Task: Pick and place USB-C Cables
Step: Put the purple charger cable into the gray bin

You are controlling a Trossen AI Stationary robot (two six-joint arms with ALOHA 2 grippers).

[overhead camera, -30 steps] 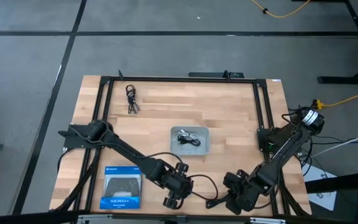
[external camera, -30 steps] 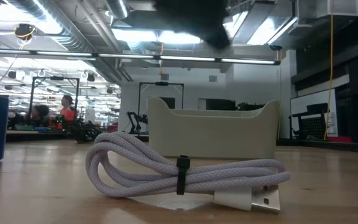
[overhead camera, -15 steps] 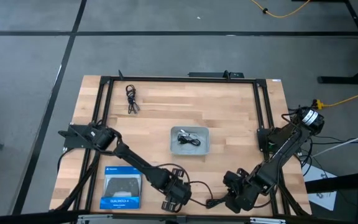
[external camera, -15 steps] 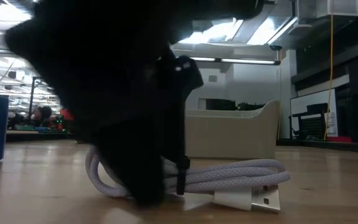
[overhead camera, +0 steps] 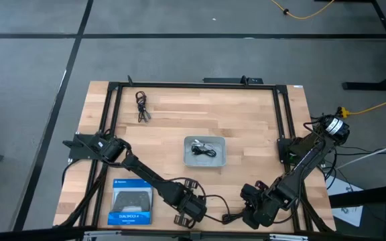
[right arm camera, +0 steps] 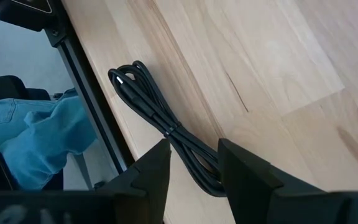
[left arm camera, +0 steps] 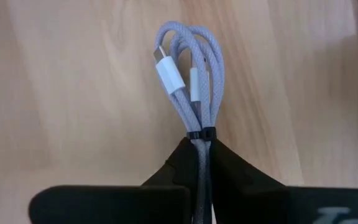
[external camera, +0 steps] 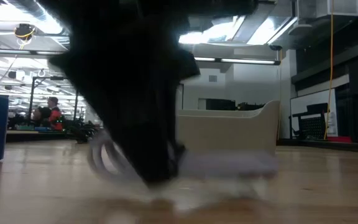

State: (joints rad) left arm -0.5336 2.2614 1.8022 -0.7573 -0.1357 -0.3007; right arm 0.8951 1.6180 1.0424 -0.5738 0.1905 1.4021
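Observation:
A light grey coiled cable lies near the table's front edge, with my left gripper shut on it. The low view shows that gripper as a dark mass over the blurred cable. My right gripper stands open at the front right, one finger on either side of a black coiled cable that lies on the wood. A grey tray at the table's middle holds more cables. Another black cable lies at the far left. My left gripper pinches the grey bundle between its two fingers at the black tie around its middle. The fingers come from above, pointing down, and squeeze the strands together from both sides. The looped end with the white plugs sticks out past the fingertips.
A blue-and-black boxed game controller lies at the front left, close to my left arm. A black metal frame runs around the table. A person's blue-trousered leg shows just beyond the table's edge by my right gripper.
My left gripper has come down toward the table's near edge onto the light grey cable and has shut on its tied middle. The cable, which lay still and spread on the wood, now has its strands squeezed together and shows blurred in the low view.

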